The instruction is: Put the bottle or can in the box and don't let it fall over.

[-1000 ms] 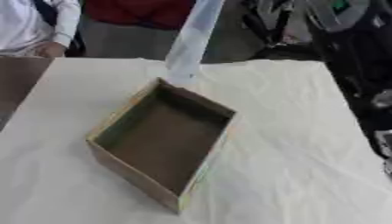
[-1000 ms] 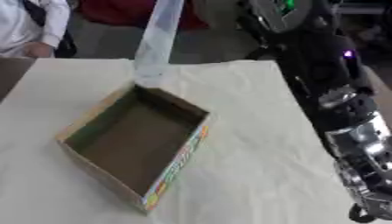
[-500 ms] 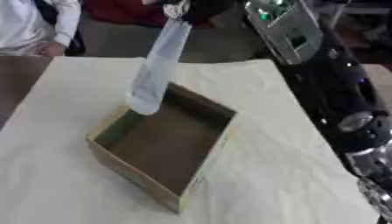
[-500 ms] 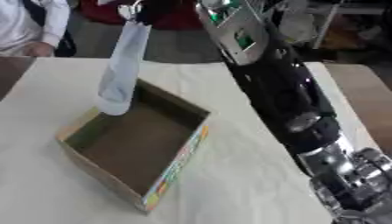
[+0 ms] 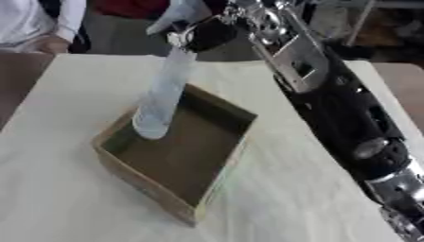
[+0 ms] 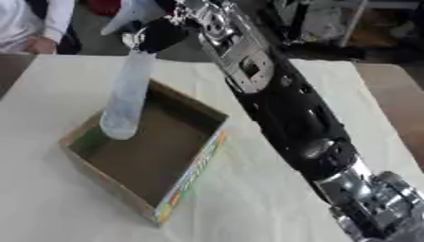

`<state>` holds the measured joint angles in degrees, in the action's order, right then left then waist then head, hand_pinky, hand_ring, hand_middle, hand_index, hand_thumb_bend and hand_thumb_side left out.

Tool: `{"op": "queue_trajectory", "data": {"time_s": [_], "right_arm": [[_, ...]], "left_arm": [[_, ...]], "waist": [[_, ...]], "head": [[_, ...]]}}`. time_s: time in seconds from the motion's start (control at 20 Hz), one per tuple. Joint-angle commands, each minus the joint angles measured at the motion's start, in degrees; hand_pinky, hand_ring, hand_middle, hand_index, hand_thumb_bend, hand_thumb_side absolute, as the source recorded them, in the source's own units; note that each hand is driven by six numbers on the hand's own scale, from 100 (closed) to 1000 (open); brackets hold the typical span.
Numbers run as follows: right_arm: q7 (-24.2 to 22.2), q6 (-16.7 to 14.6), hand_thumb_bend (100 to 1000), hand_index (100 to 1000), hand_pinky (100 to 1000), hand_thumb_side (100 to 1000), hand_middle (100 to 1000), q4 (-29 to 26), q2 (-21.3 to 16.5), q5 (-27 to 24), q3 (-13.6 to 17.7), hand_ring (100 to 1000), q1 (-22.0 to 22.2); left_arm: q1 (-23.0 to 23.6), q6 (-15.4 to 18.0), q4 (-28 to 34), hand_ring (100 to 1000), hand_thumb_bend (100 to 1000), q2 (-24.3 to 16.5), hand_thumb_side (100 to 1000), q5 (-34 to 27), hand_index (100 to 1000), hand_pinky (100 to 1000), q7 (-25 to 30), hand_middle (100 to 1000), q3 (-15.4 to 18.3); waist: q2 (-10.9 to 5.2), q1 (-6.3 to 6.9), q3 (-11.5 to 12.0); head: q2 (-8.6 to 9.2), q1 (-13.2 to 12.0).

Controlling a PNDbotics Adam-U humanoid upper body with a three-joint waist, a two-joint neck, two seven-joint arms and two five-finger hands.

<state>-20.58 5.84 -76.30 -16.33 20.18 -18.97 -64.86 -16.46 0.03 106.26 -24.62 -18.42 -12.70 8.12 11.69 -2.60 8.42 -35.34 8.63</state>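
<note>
So the open cardboard box (image 5: 178,156) is sitting on the white-covered table (image 5: 75,203), turned cornerwise, with its colourful printed side facing the near right. A clear plastic bottle (image 5: 162,97) is hanging over the box's far-left corner, tilted, its bottom end dipping inside just past the left wall; can't tell whether it's touching the floor of the box. Up at its top, the right hand (image 5: 207,32) is gripping it, dark fingers curled round the upper end. The right arm (image 6: 281,108) is stretching from the near right corner diagonally across to the far middle, black with silver joints. Left hand isn't showing anywhere.
</note>
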Motion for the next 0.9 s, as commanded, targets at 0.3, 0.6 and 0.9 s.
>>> {"op": "queue_trajectory", "data": {"time_s": [0.3, 0.6, 0.9], "right_arm": [[-5.0, -0.9, 100, 593, 616, 100, 515, 2.0, 0.1, 0.1, -0.5, 625, 0.5], [-10.6, -6.1, 100, 920, 914, 156, 959, 4.2, -0.3, 2.9, -2.9, 1000, 0.9], [-16.4, -9.5, 123, 962, 951, 268, 1000, 5.7, -0.7, 7.3, -1.4, 1000, 0.7]], "left_arm": [[-0.5, 0.5, 1.1, 728, 194, -1.5, 657, 0.0, 784, 736, -3.1, 661, 1.2], [-0.7, 0.5, 1.1, 729, 192, -1.8, 658, -0.2, 785, 737, -2.7, 661, 0.9], [-0.8, 0.4, 1.0, 728, 188, -1.9, 659, -0.1, 784, 737, -2.1, 660, 0.8]], "waist": [[-0.71, 0.52, 0.1], [-0.68, 0.55, 0.0], [-0.76, 0.76, -0.3]], "head": [[0.11, 0.0], [0.09, -0.4], [0.14, -0.6]]}}
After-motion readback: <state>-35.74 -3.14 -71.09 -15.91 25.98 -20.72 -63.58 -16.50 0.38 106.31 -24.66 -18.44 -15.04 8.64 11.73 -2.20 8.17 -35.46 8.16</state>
